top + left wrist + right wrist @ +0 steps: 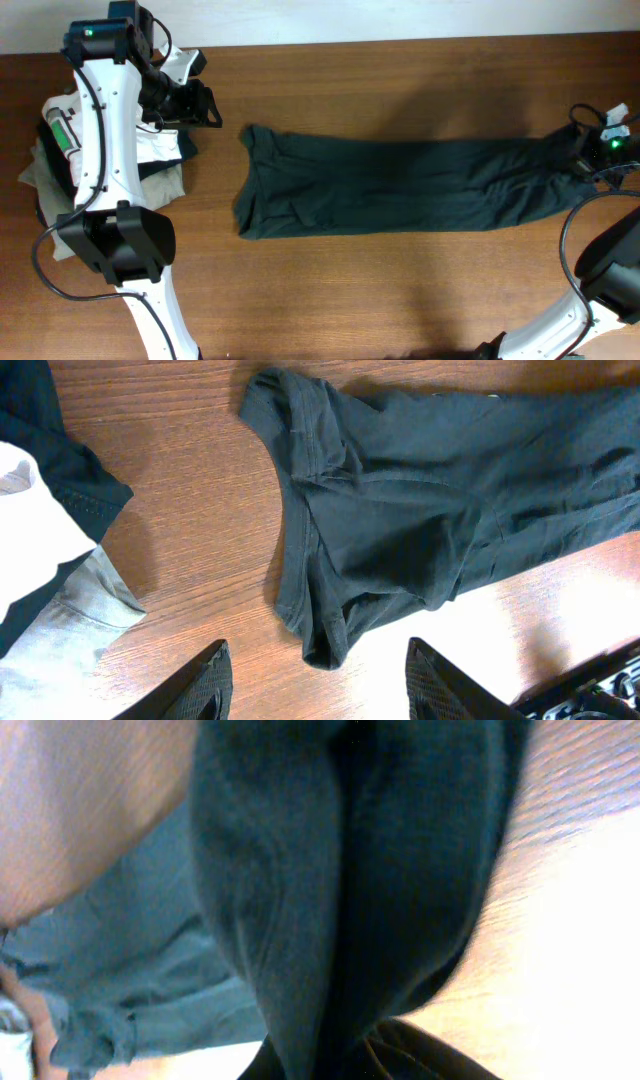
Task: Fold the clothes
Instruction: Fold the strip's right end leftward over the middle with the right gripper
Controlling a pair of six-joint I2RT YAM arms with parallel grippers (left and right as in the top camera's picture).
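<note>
The dark greenish-black T-shirt [400, 185] lies stretched in a long band across the table, its left end a little left of the middle. My left gripper [200, 103] is open and empty, raised above the table left of the shirt; in the left wrist view its fingertips [320, 680] frame the shirt's left end [400, 510]. My right gripper [585, 150] is at the shirt's right end and is shut on the cloth; the right wrist view is filled by the dark fabric [350, 870] bunched in the jaws.
A pile of folded garments, white [160, 150] over beige [40, 175], with a green-labelled item [62, 130], sits at the table's left edge, under the left arm. Bare wood table [400, 290] surrounds the shirt.
</note>
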